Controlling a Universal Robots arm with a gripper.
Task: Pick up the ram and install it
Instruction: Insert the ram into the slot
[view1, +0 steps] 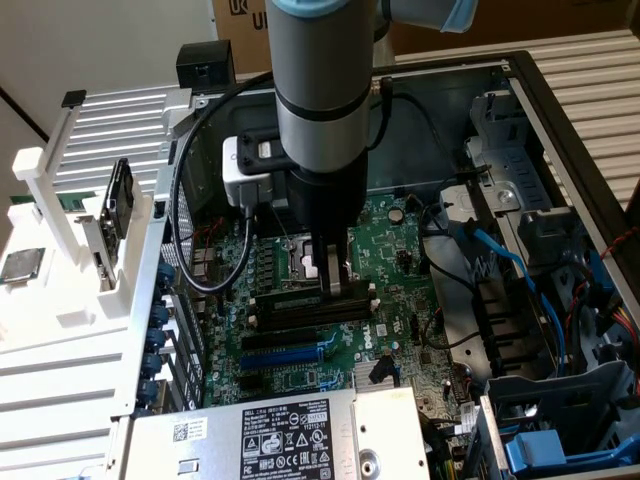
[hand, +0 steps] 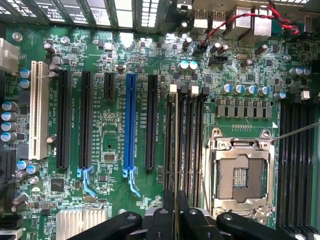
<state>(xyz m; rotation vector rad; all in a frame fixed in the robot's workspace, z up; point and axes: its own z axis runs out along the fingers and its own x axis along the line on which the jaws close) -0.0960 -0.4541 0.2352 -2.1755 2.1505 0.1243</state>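
My gripper (view1: 335, 278) reaches down onto the black memory slots (view1: 310, 305) in the middle of the green motherboard (view1: 300, 350), inside the open computer case. In the wrist view the ram (hand: 176, 150) appears edge-on as a thin pale line. It runs along one of the black memory slots (hand: 192, 140) that end in white clips. The gripper (hand: 175, 199) is shut on the ram, one black finger on each side. I cannot tell whether the ram sits fully down in its slot.
An empty processor socket (hand: 242, 175) lies beside the slots, and a blue expansion slot (hand: 130, 125) on their other side. At the exterior view's left, a white rack (view1: 100, 250) holds a silver chip (view1: 22, 265). The power supply (view1: 270, 435) sits in front, with blue cables (view1: 510, 265) to the right.
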